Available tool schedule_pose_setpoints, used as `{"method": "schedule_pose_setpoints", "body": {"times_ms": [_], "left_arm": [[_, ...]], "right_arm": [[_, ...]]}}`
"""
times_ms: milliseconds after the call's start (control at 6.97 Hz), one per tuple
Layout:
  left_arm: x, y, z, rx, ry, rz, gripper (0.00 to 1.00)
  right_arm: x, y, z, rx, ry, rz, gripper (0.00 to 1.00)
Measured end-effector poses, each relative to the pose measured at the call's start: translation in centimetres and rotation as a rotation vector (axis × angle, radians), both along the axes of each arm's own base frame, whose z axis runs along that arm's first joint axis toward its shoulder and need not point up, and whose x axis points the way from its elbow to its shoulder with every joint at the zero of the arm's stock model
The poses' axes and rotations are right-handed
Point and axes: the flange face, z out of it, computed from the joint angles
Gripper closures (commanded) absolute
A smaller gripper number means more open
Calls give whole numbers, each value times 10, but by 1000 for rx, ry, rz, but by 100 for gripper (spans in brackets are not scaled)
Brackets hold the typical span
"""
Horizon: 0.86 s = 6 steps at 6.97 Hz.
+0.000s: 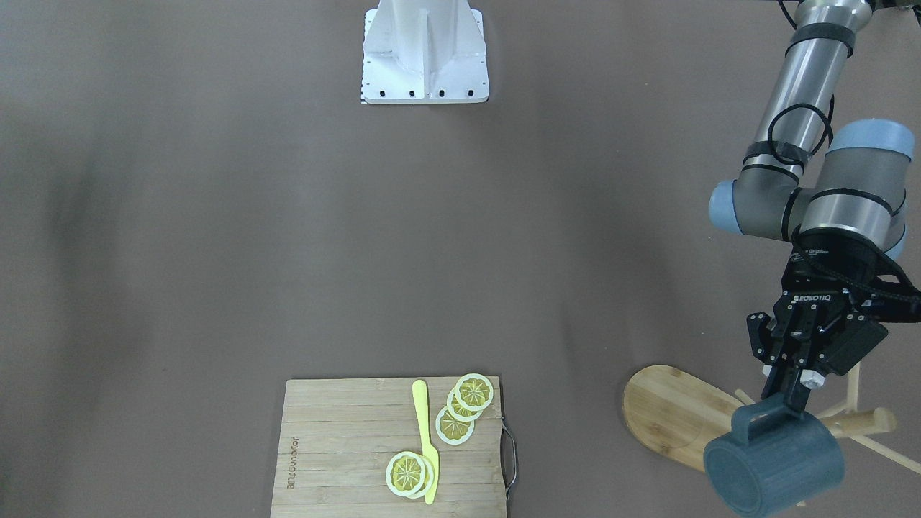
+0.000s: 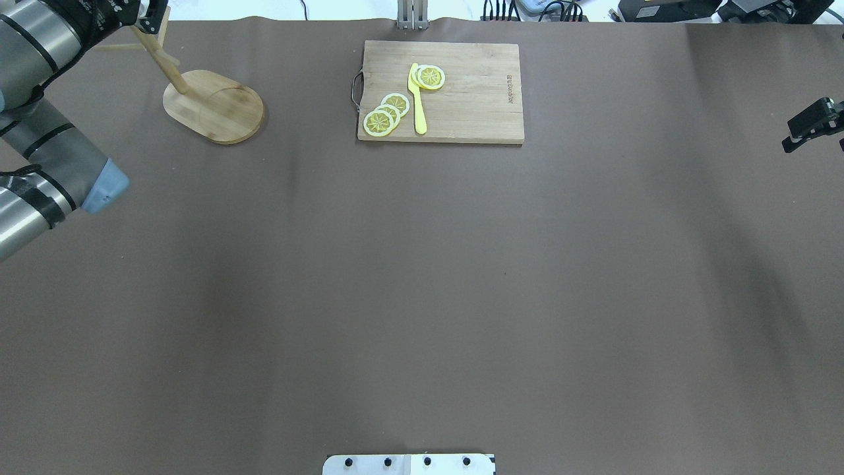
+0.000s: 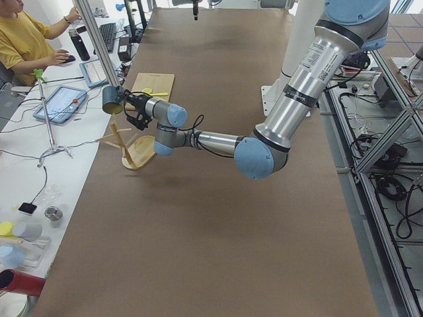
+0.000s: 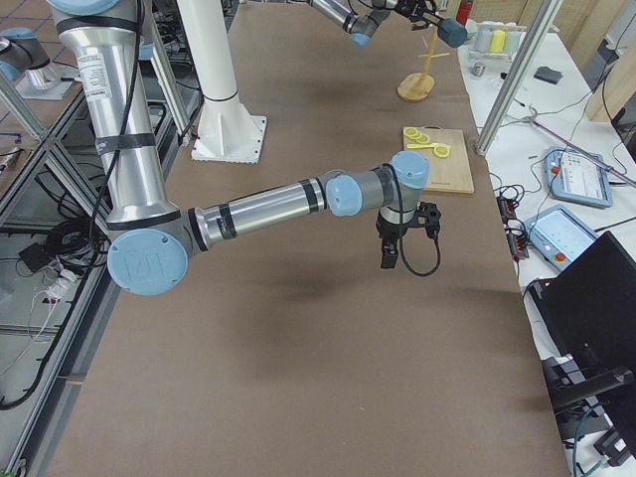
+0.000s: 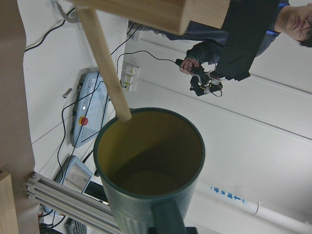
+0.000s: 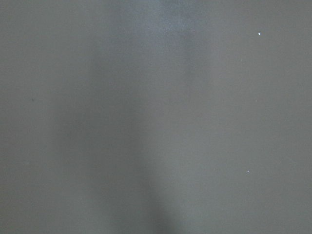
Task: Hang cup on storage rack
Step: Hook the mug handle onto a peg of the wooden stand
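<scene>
Clamping the cup (image 1: 781, 460) by its handle, the left pincer (image 1: 788, 403) holds it aloft beside the storage rack (image 1: 669, 410). Its long axis lies near level and its mouth faces the left end of the bench (image 1: 216, 216). A peg (image 5: 105, 63) tip sits at the rim. The right pincer (image 2: 814, 124) is wide open.

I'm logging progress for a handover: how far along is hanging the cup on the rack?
Done: the cup is off the table, gripped by its handle in the left hand, beside the storage rack. In hand: lining up; the wrist view shows a peg tip at the cup's rim. Left: slide the cup's mouth over a peg and let go.
</scene>
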Motion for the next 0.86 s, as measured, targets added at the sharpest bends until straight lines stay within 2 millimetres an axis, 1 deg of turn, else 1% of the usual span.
{"method": "schedule_pose_setpoints", "body": {"times_ms": [430, 861], "left_arm": [[-7, 10, 35, -47, 55, 17, 100], [-14, 19, 52, -88, 142, 41, 100]], "right_arm": [[3, 5, -9, -2, 13, 37, 0], [3, 3, -13, 2, 14, 42, 0]]}}
